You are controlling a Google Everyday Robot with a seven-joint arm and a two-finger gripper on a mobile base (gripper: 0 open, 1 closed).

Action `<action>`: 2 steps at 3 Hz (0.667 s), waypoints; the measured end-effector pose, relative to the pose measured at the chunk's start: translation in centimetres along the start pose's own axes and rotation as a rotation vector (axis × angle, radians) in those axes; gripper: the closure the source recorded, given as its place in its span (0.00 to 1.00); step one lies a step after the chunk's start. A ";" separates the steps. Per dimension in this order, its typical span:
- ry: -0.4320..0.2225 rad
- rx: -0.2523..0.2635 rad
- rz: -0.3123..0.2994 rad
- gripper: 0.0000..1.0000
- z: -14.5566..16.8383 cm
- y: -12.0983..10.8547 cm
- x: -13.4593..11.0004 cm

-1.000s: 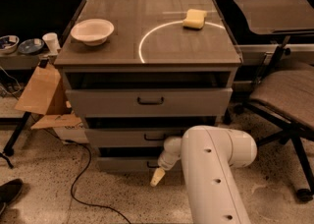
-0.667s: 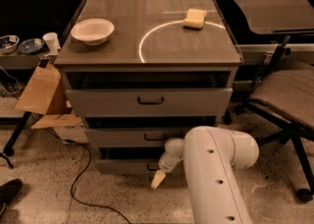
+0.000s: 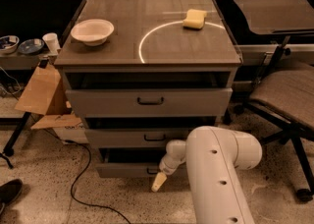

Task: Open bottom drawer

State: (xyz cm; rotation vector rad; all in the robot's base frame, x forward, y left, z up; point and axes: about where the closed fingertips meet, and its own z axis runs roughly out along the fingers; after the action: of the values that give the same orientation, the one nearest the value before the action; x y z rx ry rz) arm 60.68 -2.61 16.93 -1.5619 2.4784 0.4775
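The grey cabinet [image 3: 147,41] has three drawers. The bottom drawer [image 3: 125,170] is the lowest grey front, with a dark gap above it showing it stands a little way out. My gripper [image 3: 159,181] hangs from the white arm [image 3: 216,169] right in front of this drawer, at its small black handle [image 3: 151,171], which it partly hides. I cannot tell whether it holds the handle. The middle drawer [image 3: 127,137] and top drawer [image 3: 147,101] also stand slightly out.
A white bowl [image 3: 92,30] and a yellow sponge [image 3: 195,19] lie on the cabinet top. A cardboard box [image 3: 43,95] and a black cable [image 3: 81,179] are on the floor to the left. An office chair [image 3: 287,95] stands to the right.
The arm has shifted slightly to the right and the gripper sits a touch lower and nearer the camera. The bottom drawer has come a little further out.
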 end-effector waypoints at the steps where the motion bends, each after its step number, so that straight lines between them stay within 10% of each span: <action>1: 0.016 -0.025 -0.001 0.00 0.2 1.3 1.3; 2: 0.016 -0.025 -0.001 0.00 -0.1 1.4 1.1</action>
State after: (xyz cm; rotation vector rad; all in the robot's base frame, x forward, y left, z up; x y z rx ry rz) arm 58.97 -3.04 16.96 -1.5824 2.4923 0.4996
